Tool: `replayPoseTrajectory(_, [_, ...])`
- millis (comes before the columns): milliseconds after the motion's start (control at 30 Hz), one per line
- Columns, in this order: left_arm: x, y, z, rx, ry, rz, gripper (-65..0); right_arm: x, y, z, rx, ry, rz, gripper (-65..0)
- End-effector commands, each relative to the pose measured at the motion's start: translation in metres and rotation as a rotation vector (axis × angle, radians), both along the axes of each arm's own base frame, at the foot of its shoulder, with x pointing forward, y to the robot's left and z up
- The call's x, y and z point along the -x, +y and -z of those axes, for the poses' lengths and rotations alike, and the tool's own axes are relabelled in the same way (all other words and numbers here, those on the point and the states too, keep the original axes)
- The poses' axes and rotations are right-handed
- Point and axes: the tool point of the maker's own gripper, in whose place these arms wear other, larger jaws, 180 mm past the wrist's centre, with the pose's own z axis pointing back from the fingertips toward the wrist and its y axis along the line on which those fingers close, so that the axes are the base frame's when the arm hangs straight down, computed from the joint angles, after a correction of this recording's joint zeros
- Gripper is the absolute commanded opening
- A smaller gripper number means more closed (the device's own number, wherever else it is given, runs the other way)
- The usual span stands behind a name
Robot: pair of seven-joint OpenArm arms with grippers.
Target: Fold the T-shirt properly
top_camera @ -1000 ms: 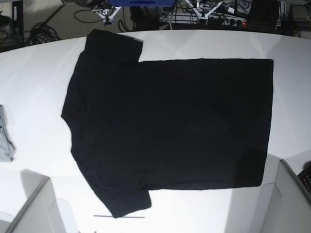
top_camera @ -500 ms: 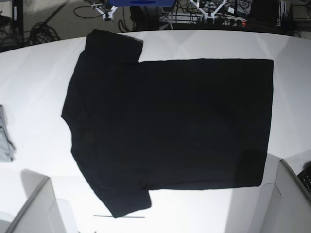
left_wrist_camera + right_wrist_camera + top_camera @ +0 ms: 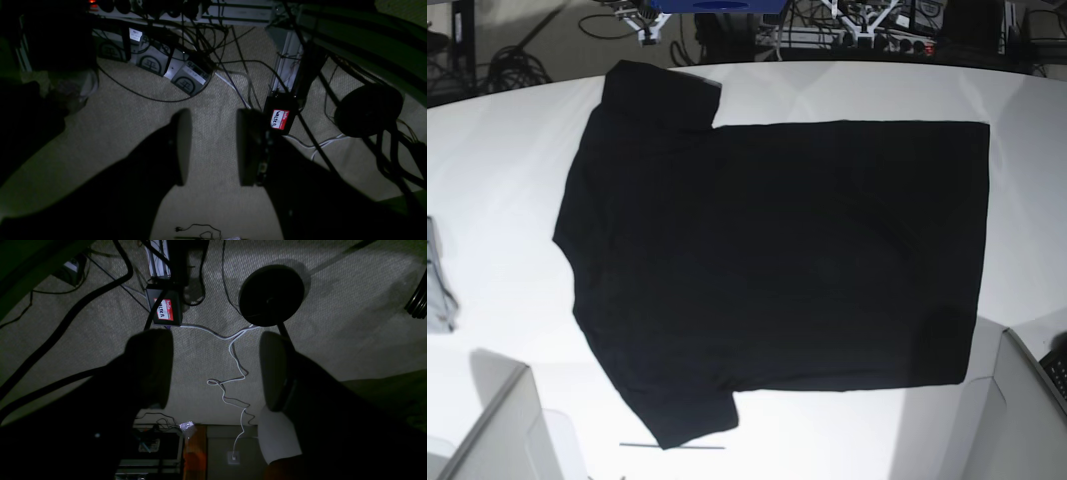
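The black T-shirt (image 3: 777,260) lies spread flat on the white table (image 3: 497,160) in the base view, with its sleeves to the left and its hem to the right. Both grippers show at the top edge of that view. In the left wrist view my left gripper (image 3: 213,116) hangs over carpet and cables, its fingers apart with nothing between them. In the right wrist view my right gripper (image 3: 215,346) stands wide open over the floor, also holding nothing. No cloth appears in either wrist view.
A grey cloth piece (image 3: 437,280) lies at the table's left edge. Pale grey blocks rise at the bottom left (image 3: 497,430) and bottom right (image 3: 1027,410) corners. Cables and racks crowd the floor beyond the far edge. A black round base (image 3: 271,295) sits on the carpet.
The T-shirt lies just as before. Only my grippers beyond the table's far edge have shifted slightly.
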Motion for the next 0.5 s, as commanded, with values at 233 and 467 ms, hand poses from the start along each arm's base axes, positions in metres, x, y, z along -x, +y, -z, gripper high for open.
replayPoseTrajectory(233, [0.0031, 0.0011, -0.0003, -0.005, 0.004, -0.007, -63.8, 0.0027, -0.0009, -0.0002, 0.003, 0.003, 0.009, -65.0])
replayPoseTrajectory(467, [0.0028, 0.0011, -0.0004, -0.005, 0.002, -0.002, -65.0, 0.0021, -0.0022, -0.0002, 0.006, 0.002, 0.006, -65.0])
